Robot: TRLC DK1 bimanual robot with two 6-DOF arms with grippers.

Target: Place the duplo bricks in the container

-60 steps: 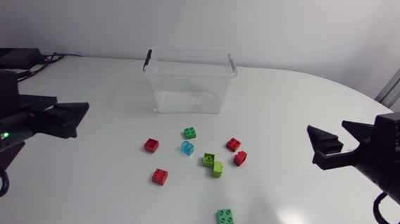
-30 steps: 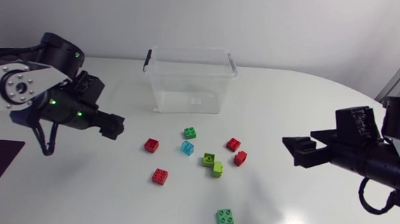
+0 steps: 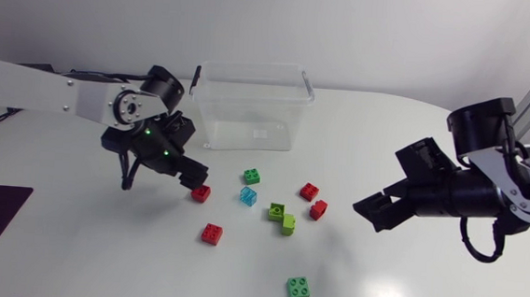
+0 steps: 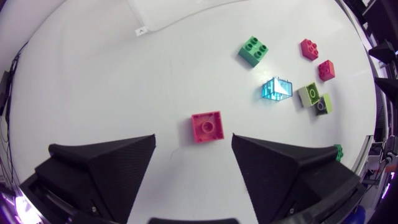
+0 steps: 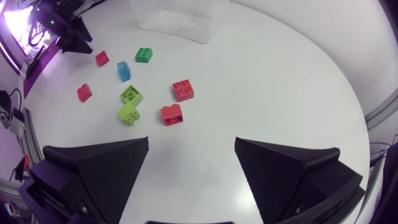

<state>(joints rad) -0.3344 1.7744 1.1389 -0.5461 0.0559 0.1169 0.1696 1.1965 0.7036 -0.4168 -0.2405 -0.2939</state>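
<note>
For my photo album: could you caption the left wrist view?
Open left end effector hovering over a red brick, other bricks scattered ahead on the white table.

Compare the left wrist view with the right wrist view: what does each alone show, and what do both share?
Left wrist only: a sliver of a green brick behind a finger of the left tool. Right wrist only: a lone red brick apart from the cluster. Both: the container, the blue brick, two lime bricks and the red brick ahead of the left tool.
</note>
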